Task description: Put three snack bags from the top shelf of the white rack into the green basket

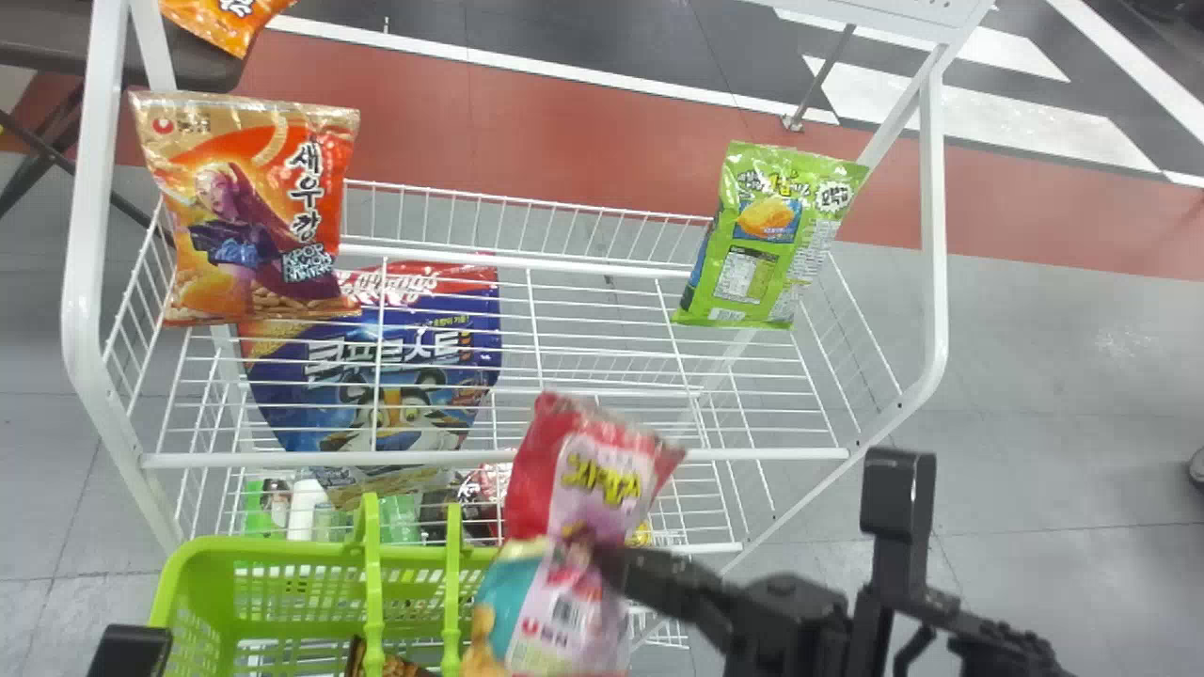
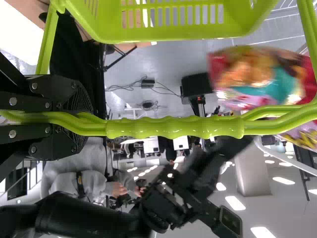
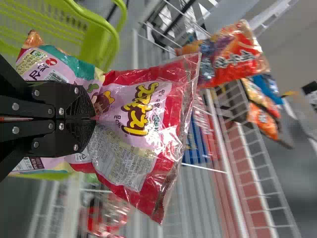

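My right gripper is shut on a pink and red snack bag, held over the right part of the green basket. In the right wrist view the fingers of the right gripper pinch the bag at its middle. At the bottom left is my left gripper; in its wrist view the left gripper is closed around the basket handle. A brown package lies inside the basket. On the white rack are an orange bag at left and a green bag at right.
A large blue bag shows through the wires of the top shelf, and small goods stand lower down. Rack posts rise at both sides. Another orange bag lies on a dark seat behind the left post.
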### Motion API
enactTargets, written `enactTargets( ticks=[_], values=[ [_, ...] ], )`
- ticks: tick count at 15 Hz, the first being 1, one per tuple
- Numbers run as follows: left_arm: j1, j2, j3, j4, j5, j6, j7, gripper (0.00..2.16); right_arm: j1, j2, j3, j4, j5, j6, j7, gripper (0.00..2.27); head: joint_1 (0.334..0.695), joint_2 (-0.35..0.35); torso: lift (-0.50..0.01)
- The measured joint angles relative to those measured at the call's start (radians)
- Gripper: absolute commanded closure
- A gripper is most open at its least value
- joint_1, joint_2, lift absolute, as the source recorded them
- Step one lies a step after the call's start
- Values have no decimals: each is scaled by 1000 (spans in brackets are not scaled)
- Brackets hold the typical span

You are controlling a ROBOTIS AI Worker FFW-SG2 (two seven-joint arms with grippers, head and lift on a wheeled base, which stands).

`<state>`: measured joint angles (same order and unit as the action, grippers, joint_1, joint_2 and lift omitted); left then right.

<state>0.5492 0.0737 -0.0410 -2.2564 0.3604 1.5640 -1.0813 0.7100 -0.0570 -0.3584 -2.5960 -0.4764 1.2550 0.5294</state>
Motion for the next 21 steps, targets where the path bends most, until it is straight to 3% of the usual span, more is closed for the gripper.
enactTargets(
  ticks=[5, 8, 12, 13, 14, 15, 16, 21],
  values=[
    [0, 0, -10, 0, 0, 0, 4, 2142, 43, 6, 32, 63, -52, 146, 66, 2128, 695, -350, 0],
    [2, 0, -13, -3, 0, 0, 3, 2142, 47, -6, 130, 153, 22, 59, 56, 2128, 695, -350, 0],
    [4, 1, -27, -8, -1, 0, 8, 2142, 10, -27, 259, 229, 183, -109, -14, 2108, 695, -350, 0],
    [5, 2, -29, -8, -2, 0, 8, 2142, 0, -30, 269, 237, 191, -79, -11, 1899, 695, -350, 0],
    [6, 2, -30, -8, -2, 0, 8, 2142, -3, -36, 280, 240, 193, -47, 0, 1426, 695, -350, 0],
    [7, 3, -28, -8, -2, 0, 8, 2142, 7, -44, 291, 236, 192, -31, 5, 545, 695, -350, 0],
    [8, 3, -27, -9, -3, 0, 10, 2142, 17, -51, 297, 227, 191, -24, 4, -2, 695, -350, 0],
    [3, 0, -37, -10, -19, 0, 16, 2142, 37, -55, 237, 166, 172, 31, 3, 46, 695, -350, 0]
  ],
)
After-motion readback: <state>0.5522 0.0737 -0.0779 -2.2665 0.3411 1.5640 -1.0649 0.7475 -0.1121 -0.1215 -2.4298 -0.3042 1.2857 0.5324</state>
